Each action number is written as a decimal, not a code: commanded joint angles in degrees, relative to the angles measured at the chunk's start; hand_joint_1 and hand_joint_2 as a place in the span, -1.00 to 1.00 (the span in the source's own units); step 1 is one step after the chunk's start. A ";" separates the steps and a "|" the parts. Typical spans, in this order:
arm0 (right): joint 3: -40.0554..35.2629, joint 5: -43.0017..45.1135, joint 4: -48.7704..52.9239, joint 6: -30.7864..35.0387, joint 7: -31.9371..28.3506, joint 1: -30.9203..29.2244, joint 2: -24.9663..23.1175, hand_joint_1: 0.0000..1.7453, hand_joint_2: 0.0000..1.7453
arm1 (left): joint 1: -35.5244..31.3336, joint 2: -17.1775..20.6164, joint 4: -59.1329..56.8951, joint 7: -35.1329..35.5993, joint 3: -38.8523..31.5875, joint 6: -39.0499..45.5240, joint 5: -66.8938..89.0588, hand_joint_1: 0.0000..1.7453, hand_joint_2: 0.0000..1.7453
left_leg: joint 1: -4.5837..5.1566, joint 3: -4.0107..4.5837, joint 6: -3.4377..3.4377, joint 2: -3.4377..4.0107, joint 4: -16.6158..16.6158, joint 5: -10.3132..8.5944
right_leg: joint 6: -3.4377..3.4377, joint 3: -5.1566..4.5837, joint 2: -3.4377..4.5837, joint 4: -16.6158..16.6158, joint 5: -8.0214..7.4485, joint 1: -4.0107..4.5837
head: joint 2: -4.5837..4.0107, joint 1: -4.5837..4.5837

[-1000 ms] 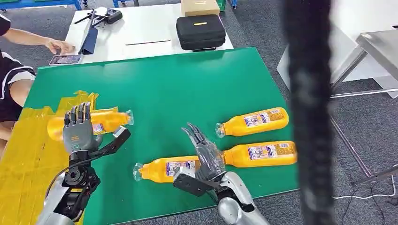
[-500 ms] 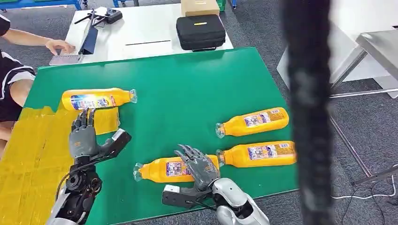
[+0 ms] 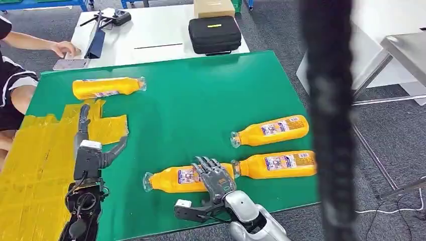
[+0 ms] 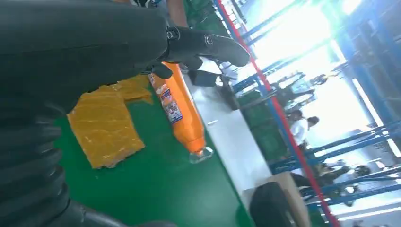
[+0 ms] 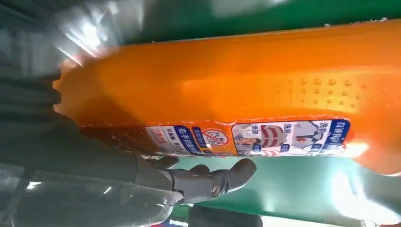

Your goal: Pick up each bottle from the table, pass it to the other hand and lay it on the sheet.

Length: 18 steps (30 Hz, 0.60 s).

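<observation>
Green tabletop (image 3: 201,95) carries four bottles, and I have my right hand (image 3: 216,176) draped over the nearest bottle (image 3: 176,181), fingers not visibly closed, while my left hand (image 3: 89,150) hovers empty above the sheet (image 3: 30,165).

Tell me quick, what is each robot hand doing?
Left hand: open, holding nothing.
Right hand: fingers draped over the nearest bottle; whether it grips cannot be told.

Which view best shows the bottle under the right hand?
The head view: the whole bottle lies flat with the right hand over its base end. The right wrist view shows its label and body close up.
</observation>
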State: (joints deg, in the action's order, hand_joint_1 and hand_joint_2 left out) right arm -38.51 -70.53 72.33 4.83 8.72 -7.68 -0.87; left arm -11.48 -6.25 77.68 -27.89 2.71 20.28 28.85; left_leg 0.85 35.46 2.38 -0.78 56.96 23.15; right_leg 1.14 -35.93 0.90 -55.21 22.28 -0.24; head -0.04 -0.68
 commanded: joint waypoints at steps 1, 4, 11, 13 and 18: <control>1.78 -4.98 -9.96 0.41 4.09 -1.45 -1.50 -1.00 1.00 | 2.92 -0.48 8.86 -1.74 2.68 -2.92 -4.37 -1.00 1.00 | -0.07 -0.33 -0.18 0.04 0.00 0.12 | -0.01 0.34 -0.07 0.05 0.09 0.07 | 0.00 0.00; 3.22 -6.83 -12.67 0.17 5.08 -2.41 -2.58 -1.00 1.00 | 3.89 -0.55 10.56 -1.89 3.85 -3.24 -5.19 -1.00 1.00 | -0.09 -0.43 -0.21 0.05 0.03 0.15 | -0.02 0.45 -0.09 0.04 0.11 0.10 | 0.00 0.00; 6.76 -7.51 -19.90 1.33 4.53 -5.37 -4.95 0.80 1.00 | 4.88 -0.62 12.74 -3.18 5.86 -3.90 -7.32 -1.00 1.00 | -0.07 -0.68 -0.16 0.08 -0.04 0.04 | -0.07 0.64 -0.14 0.11 0.01 0.08 | 0.00 -0.02; 6.76 -7.51 -19.90 1.33 4.53 -5.37 -4.95 0.80 1.00 | 4.88 -0.62 12.74 -3.18 5.86 -3.90 -7.32 -1.00 1.00 | -0.08 -0.68 -0.17 0.11 -0.04 0.04 | -0.14 0.65 -0.12 0.11 0.05 0.09 | 0.00 0.00; 6.76 -7.51 -19.90 1.33 4.53 -5.37 -4.95 0.80 1.00 | 4.88 -0.62 12.74 -3.18 5.86 -3.90 -7.32 -1.00 1.00 | -0.08 -0.80 -0.06 0.01 -0.08 -0.06 | -0.15 0.82 -0.22 0.16 0.07 0.09 | 0.00 -0.02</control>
State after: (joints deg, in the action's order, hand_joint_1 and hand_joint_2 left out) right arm -33.97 -78.20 60.37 6.54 13.33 -12.60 -5.73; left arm -6.32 -6.99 90.64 -31.12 7.54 16.52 21.70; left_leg 0.85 34.81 2.50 -0.67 56.94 23.03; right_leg 1.01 -35.33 0.91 -55.17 22.27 -0.24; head -0.04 -0.70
